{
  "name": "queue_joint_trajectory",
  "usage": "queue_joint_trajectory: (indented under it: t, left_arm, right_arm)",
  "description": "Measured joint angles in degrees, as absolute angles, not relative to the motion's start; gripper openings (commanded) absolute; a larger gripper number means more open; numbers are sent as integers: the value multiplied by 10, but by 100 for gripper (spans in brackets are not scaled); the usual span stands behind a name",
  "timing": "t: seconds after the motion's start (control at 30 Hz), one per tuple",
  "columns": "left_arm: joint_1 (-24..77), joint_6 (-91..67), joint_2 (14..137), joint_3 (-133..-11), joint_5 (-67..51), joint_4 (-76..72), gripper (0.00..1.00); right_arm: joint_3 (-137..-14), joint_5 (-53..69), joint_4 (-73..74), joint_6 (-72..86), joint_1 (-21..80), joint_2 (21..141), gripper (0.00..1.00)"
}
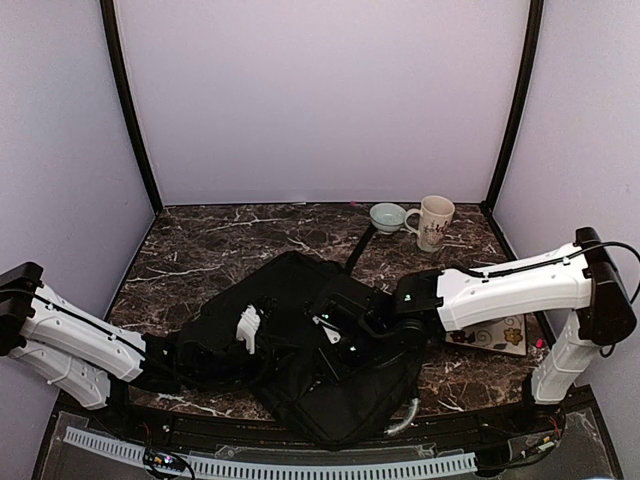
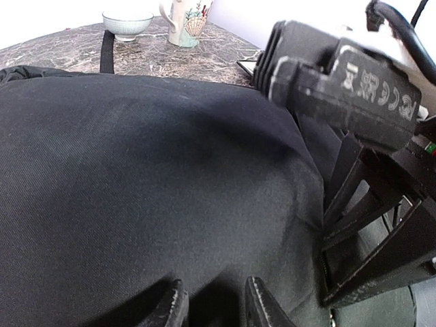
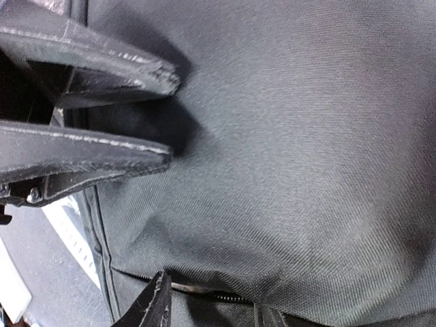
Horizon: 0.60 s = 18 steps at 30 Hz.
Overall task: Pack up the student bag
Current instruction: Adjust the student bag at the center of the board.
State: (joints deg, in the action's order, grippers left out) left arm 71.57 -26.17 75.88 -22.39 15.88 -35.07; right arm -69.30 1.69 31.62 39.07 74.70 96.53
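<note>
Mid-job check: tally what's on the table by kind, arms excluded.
student bag: 1
bowl: 1
mug: 1
floral-patterned flat item: 1
Total: 4

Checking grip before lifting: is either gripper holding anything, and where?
Cannot tell: left gripper and right gripper sit against the bag, right one by its zipper.

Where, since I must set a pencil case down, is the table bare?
Bare: the far-left part of the table, bordered by the student bag and the bowl. Crowded: the middle, covered by the bag, and the far-right corner with bowl and mug.
</note>
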Motion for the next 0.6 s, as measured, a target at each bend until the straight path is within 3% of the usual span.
queue_joint_trajectory:
  t: [0.6]
  left_arm:
    - [716, -267, 772, -224, 173, -365, 28]
  right_arm:
    - [-726, 157, 309, 350, 742, 1004, 40]
